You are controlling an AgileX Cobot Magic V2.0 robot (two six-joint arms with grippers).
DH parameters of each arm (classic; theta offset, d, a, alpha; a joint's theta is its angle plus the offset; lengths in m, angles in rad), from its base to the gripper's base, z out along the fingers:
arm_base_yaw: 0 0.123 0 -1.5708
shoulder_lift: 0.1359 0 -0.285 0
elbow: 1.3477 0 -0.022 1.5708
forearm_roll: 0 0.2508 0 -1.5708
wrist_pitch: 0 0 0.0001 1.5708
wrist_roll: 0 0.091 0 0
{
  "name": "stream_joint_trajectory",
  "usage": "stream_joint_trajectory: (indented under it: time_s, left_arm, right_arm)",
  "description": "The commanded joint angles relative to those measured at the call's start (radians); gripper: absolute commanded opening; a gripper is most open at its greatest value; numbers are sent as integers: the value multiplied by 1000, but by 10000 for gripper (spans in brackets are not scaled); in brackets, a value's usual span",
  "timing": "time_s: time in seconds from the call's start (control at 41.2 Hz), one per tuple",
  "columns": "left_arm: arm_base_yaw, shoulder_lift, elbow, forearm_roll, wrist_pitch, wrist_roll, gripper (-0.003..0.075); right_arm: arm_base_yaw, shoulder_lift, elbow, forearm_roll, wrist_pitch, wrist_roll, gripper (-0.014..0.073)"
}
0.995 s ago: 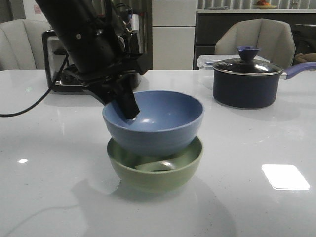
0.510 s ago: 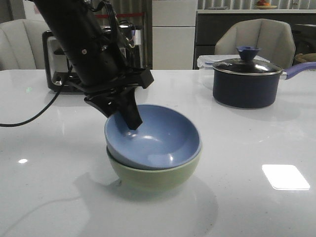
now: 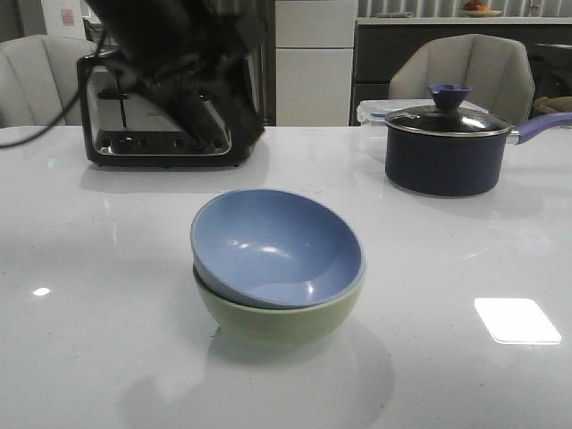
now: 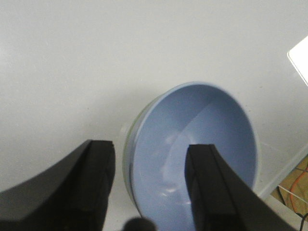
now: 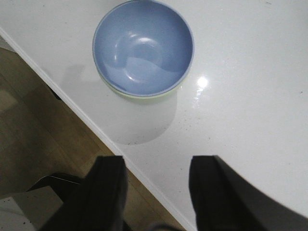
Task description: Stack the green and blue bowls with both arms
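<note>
The blue bowl (image 3: 276, 248) sat tilted inside the green bowl (image 3: 268, 317) at frame centre on the surface (image 3: 465, 268). Left fingers (image 4: 96, 185) were spread, empty, directly above it; right fingers (image 5: 207, 190) were likewise spread, well apart. Left arm (image 3: 170, 63) was nearer.

A chrome toaster (image 3: 156, 112) stands at the upper left of the white tabletop (image 3: 465, 268). At the upper right sits a dark navy pot (image 3: 447, 152) with a purple-blue handle and lid knob. Two pale chairs (image 3: 465, 71) stand behind the tabletop.
</note>
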Motion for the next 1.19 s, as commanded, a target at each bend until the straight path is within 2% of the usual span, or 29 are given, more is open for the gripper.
stream_joint_trajectory:
  time_s: [0.0,0.388,0.607,0.704,0.825,1.019,1.165]
  left_arm:
    - [-10,-159,9,-24,-29,31,403]
    - [-10,-648,316,136,-35,39,403]
    - [-10,-862,473,211,-41,-38,403]
    - [-10,-927,527,272,-22,-113,403]
    - [-10,-992,599,330,-3,-128,403]
    - [-10,-1024,666,332,-7,-130,403]
    - [-10,-1024,676,332,-20,-149,403]
  right_arm:
    - [1,-5,-27,11,-60,-5,425]
    - [1,-5,-27,11,-60,-5,425]
    - [1,-5,-27,11,-60,-5,425]
    - [1,-5,-27,11,-60,-5,425]
    - [1,-5,-27,14,-63,-5,425]
    - [1,-5,-27,21,-54,-5,425]
    - [-8,-5,-27,-24,-53,1,423]
